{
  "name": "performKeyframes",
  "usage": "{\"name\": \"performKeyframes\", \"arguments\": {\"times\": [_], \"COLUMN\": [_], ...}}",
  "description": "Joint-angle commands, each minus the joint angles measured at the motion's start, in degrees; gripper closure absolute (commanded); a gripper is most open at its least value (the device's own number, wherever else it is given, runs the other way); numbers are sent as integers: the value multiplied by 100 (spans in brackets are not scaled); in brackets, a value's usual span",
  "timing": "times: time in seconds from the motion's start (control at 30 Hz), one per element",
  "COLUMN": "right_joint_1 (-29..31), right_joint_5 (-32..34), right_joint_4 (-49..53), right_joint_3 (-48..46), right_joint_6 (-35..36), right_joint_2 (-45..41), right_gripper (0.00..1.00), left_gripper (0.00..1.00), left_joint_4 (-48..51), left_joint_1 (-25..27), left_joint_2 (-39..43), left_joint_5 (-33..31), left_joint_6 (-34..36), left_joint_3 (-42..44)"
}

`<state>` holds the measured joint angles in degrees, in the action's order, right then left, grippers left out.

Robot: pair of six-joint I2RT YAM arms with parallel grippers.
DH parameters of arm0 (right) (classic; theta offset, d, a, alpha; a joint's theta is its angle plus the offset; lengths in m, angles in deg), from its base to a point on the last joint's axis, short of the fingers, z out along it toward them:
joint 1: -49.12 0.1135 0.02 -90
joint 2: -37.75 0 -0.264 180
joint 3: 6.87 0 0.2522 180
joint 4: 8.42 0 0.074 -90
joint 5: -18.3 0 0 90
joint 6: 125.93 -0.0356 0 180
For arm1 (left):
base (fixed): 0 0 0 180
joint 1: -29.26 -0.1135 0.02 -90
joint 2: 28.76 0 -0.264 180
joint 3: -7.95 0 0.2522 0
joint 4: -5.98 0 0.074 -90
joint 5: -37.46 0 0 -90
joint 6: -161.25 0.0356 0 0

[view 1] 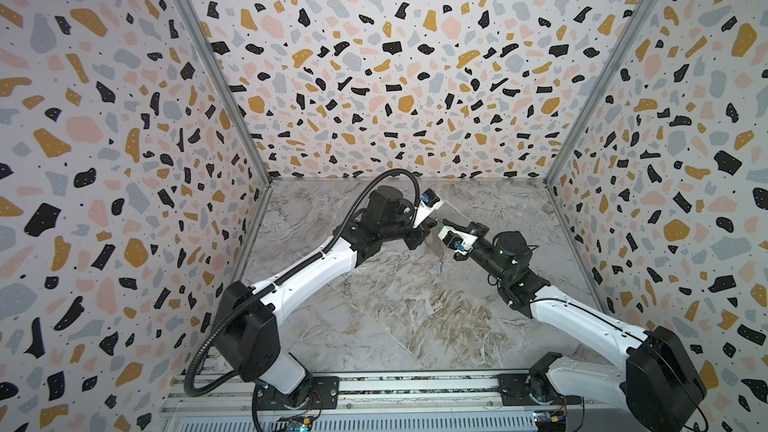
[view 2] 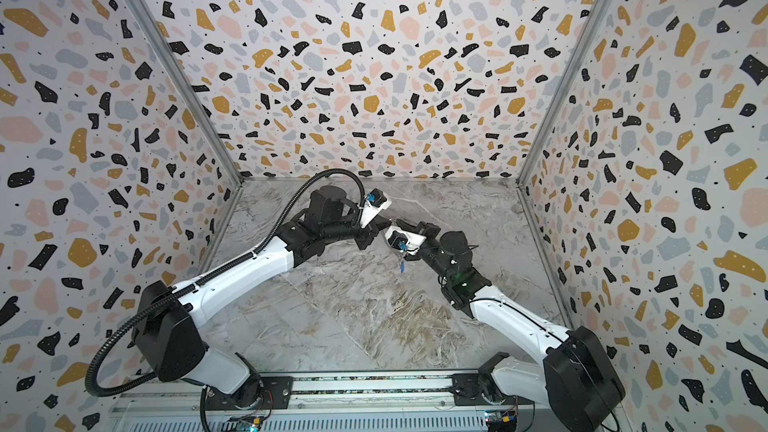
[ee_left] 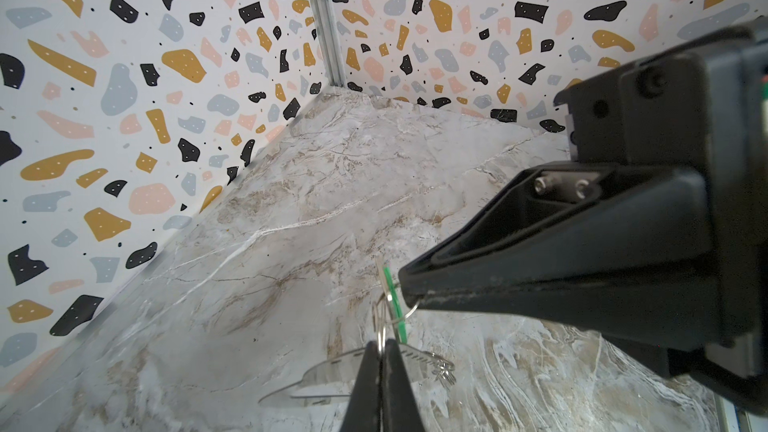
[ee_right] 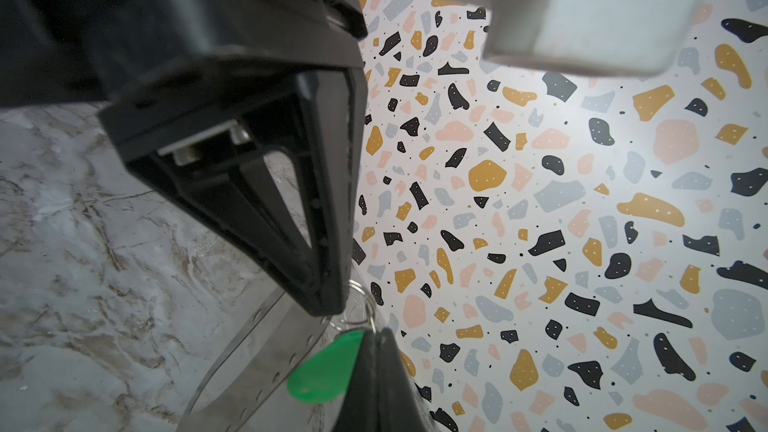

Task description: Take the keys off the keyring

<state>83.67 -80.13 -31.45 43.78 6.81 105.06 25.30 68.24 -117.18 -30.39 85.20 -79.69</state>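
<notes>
1. In both top views my 2 arms meet above the middle of the counter (view 1: 395, 317). The left hand (view 1: 430, 229) and the right hand (view 1: 444, 227) stand tip to tip, both fully closed. The keyring (view 1: 436, 245) hangs in the air between them, I think so that its rings turn freely. The blue key (view 1: 441, 268) dangles under it.
2. In the left wrist view the left hand (ee_left: 381, 361) pinches a small metal ring at the edge of the keyring (ee_left: 332, 371), probably to steady the plate. The right hand (ee_left: 405, 290) is closed at the loop of the green key (ee_left: 392, 305).
3. In the right wrist view the green key (ee_right: 322, 371) lies just beside my closed right fingers (ee_right: 361, 367). The left hand (ee_right: 328, 305) is very near above and crowds the ring. I judge it the only obstacle, as the patterned walls (ee_right: 582, 201) are well apart.
</notes>
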Motion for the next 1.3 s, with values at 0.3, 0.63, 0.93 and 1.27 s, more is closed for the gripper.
{"name": "performKeyframes", "arguments": {"times": [0.3, 0.63, 0.93, 1.27], "right_joint_1": [67, 50, 17, -17], "right_joint_5": [-344, -449, -466, -633], "right_joint_4": [-196, 224, 374, 498], "right_joint_3": [99, 247, 353, 432], "right_joint_6": [367, 710, 775, 725], "right_joint_2": [-261, -284, -275, -245], "right_gripper": [100, 100, 100, 100], "left_gripper": [100, 100, 85, 80], "left_joint_4": [275, 430, 100, -39], "left_joint_1": [21, 19, 14, 13], "left_joint_2": [-94, -121, -27, -4], "left_joint_5": [186, 20, 61, 92], "left_joint_6": [237, 295, 230, 306], "left_joint_3": [-336, -443, -222, 60]}}
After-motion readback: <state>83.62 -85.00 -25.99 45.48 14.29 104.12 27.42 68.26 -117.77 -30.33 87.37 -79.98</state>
